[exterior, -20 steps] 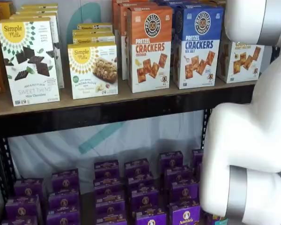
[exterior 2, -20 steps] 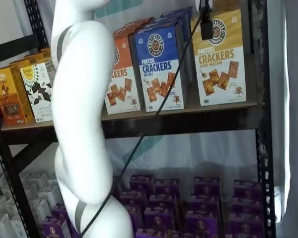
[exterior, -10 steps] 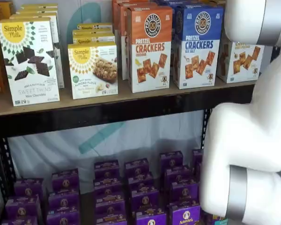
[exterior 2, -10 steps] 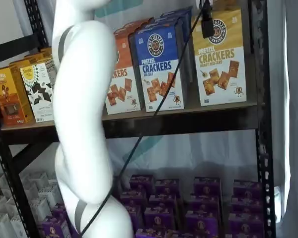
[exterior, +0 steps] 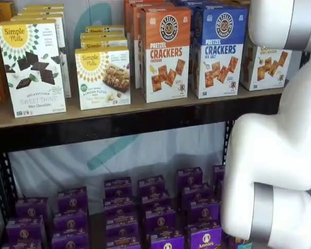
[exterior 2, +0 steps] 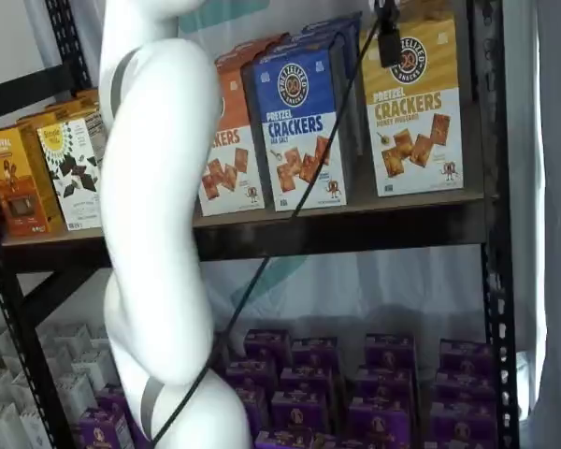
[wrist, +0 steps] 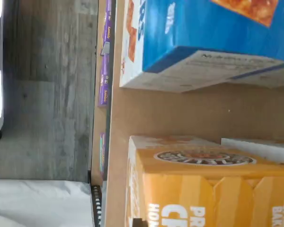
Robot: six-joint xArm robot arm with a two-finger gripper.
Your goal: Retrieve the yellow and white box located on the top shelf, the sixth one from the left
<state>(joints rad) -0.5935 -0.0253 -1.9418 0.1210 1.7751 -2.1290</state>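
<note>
The yellow and white box (exterior 2: 416, 112) stands upright at the right end of the top shelf (exterior 2: 355, 223), next to the blue cracker box (exterior 2: 299, 122). In a shelf view only its lower white front (exterior: 264, 67) shows beside my white arm. The wrist view shows its yellow top (wrist: 203, 189) close by, on the shelf board (wrist: 180, 113). My gripper (exterior 2: 389, 42) shows only as a black finger hanging from the top edge with a cable, in front of the box's upper left corner. No gap or grip can be made out.
An orange cracker box (exterior: 165, 52) and Simple Mills boxes (exterior: 32, 67) stand further left on the top shelf. Purple boxes (exterior: 155, 212) fill the lower level. My white arm (exterior 2: 159, 224) stands in front of the shelves. A black upright (exterior 2: 491, 187) borders the right end.
The black finger and cable have crept slightly upward in front of the yellow and white box. The boxes have not moved.
</note>
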